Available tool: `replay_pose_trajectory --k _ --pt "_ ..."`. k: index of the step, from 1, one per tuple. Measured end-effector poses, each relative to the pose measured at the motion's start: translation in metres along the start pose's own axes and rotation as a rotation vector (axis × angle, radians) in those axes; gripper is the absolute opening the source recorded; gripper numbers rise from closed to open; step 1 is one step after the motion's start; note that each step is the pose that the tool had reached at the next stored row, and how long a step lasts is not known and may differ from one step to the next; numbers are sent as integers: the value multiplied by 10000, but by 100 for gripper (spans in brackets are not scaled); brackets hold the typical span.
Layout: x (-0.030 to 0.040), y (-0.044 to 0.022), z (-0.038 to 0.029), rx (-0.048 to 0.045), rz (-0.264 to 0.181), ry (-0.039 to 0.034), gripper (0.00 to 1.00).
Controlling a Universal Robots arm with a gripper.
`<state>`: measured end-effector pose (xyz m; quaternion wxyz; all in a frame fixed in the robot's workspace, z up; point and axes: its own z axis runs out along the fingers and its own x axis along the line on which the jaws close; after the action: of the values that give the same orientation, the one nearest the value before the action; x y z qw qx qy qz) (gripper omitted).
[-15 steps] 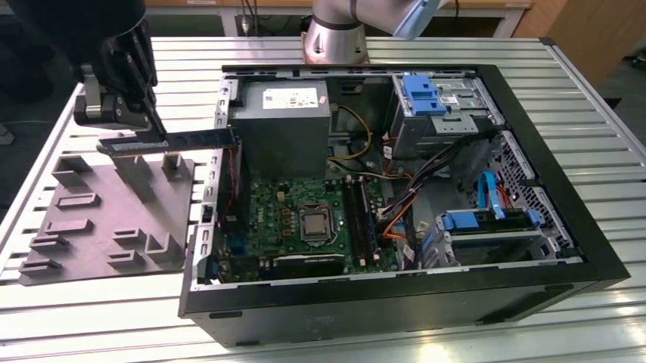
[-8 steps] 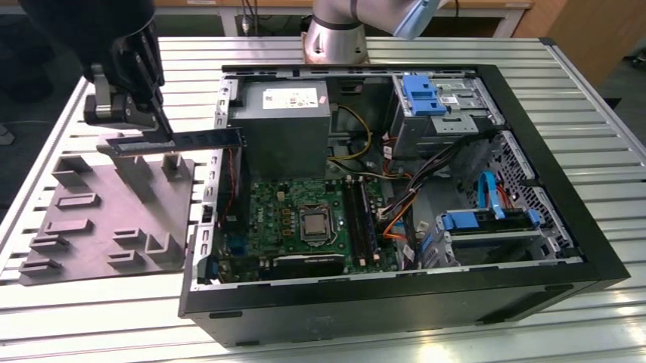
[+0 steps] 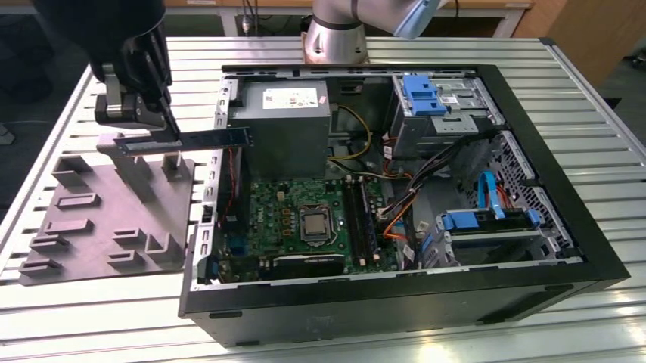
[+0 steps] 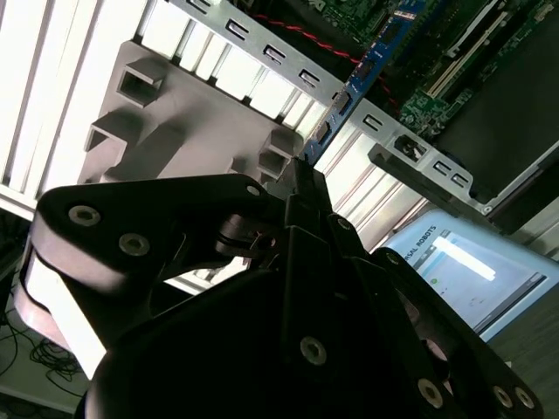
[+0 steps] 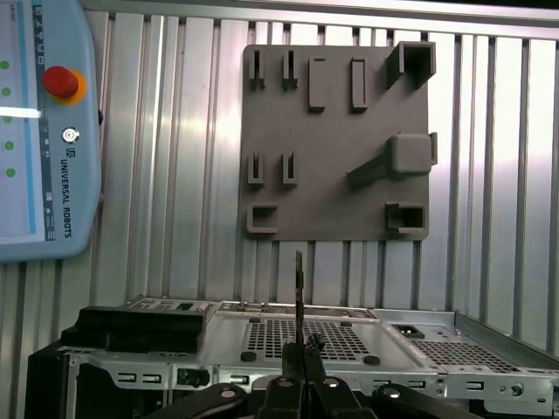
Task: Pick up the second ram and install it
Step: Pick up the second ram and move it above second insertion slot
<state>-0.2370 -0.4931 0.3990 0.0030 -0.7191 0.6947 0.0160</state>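
The gripper (image 3: 153, 134) hung from a dark arm with its fingers pointing down, pinched on the second ram (image 3: 207, 138). This was a thin, flat blue-green board held level on its long edge. Most of the stick jutted from the fingers toward the open computer case (image 3: 565, 249). Below the gripper lay a matte grey fixture plate (image 3: 91, 227) with blocky raised slots. Beyond the stick's free end, the grey power-supply box (image 3: 277, 121) carried a white printed label.

- Dark lettering, a maker's name, ran along the edge of the teach pendant (image 5: 44, 131), well apart from the gripper (image 5: 301, 349).
- The white label (image 3: 287, 97) on the power-supply box (image 3: 277, 128), to the exterior view's right of the gripper, bore print too small to read.
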Motion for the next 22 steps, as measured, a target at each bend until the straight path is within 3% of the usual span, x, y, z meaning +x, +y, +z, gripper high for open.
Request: replay_pose_trajectory --k 22 --pt "5 -205 -4 0 0 0 11"
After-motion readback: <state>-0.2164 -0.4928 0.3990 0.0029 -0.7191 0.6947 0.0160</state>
